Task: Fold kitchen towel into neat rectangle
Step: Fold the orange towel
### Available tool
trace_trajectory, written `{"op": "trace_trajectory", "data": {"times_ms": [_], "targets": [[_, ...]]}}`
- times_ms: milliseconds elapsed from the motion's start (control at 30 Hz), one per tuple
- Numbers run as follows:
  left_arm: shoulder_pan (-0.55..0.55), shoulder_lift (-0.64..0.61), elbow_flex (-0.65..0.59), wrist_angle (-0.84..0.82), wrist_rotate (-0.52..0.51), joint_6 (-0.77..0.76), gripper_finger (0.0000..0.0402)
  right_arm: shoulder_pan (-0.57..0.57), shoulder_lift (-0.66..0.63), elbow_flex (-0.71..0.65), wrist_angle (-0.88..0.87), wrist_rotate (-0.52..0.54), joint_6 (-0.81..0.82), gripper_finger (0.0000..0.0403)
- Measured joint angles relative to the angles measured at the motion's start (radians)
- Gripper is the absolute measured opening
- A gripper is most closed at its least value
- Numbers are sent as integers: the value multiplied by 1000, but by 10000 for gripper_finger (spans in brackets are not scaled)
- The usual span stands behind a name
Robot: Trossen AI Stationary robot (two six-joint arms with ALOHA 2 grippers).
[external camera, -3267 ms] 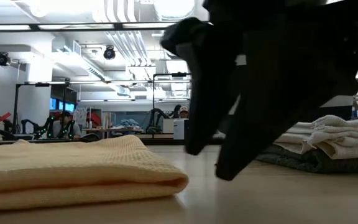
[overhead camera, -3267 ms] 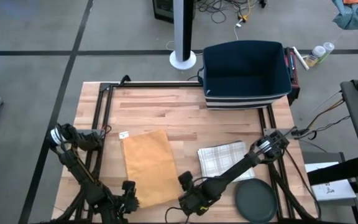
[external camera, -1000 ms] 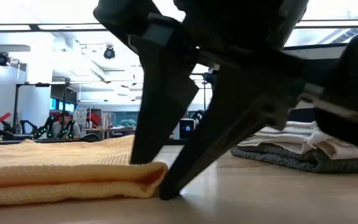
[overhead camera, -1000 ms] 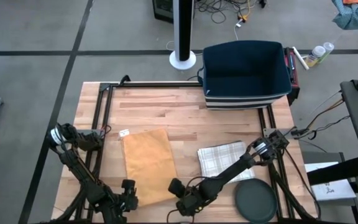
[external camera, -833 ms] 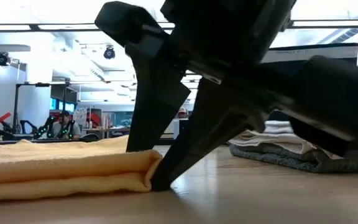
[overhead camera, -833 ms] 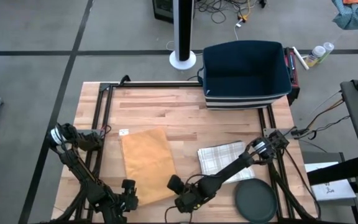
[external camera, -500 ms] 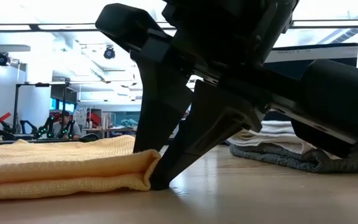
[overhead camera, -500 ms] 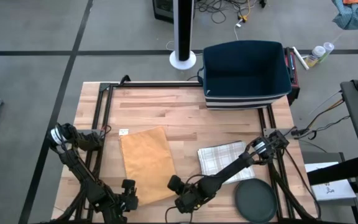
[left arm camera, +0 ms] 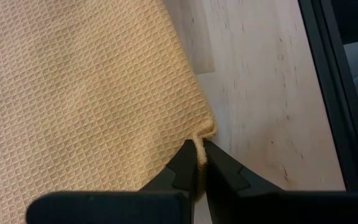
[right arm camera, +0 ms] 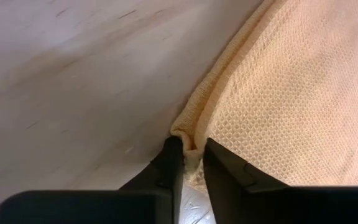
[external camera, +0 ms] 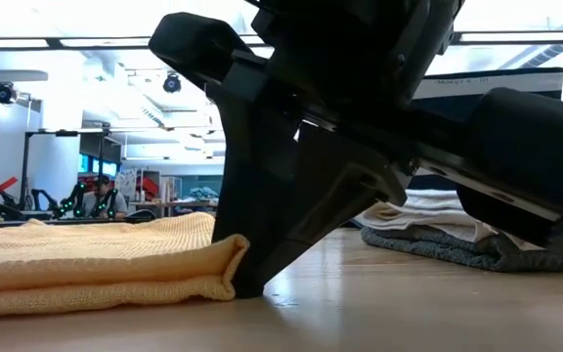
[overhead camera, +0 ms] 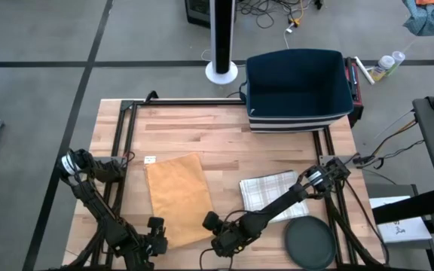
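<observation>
The left gripper (left arm camera: 199, 163) is closed and pinches the near left corner of the yellow towel (overhead camera: 178, 198), at the front of the wooden table (overhead camera: 224, 143). The towel lies flat on the table's left half. The right gripper (right arm camera: 189, 155) is closing on its near right corner. A checked cloth (overhead camera: 266, 188) lies further right.

You have bare tabletop (overhead camera: 202, 135) behind the yellow towel (overhead camera: 178, 197), up to the navy bin (overhead camera: 298, 89) at the far edge. On your right, the checked cloth (overhead camera: 266, 188) and dark round dish (overhead camera: 310, 245) obstruct; the right arm (overhead camera: 281, 202) crosses over the cloth.
</observation>
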Motion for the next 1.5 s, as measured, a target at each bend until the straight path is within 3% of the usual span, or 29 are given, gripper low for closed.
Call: {"op": "trace_trajectory", "data": {"times_ms": [167, 367, 733, 900, 1233, 1500], "targets": [[0, 0, 0, 3, 0, 0, 6, 0, 0, 0, 2, -2, 47, 77], [0, 0, 0, 5, 0, 8, 2, 3, -11, 0, 7, -24, 154, 8], [0, -76, 126, -22, 0, 113, 1, 8, -138, 103, -178, -28, 287, 2], [-8, -128, 147, -21, 9, 78, 1, 15, -161, 208, -292, -34, 362, 1], [-37, -90, 236, 159, 33, 78, 0, 98, -161, 319, -362, -178, 535, 1], [-27, -93, 228, -92, 3, -11, 0, 49, -158, 327, -375, -44, 509, 0]]}}
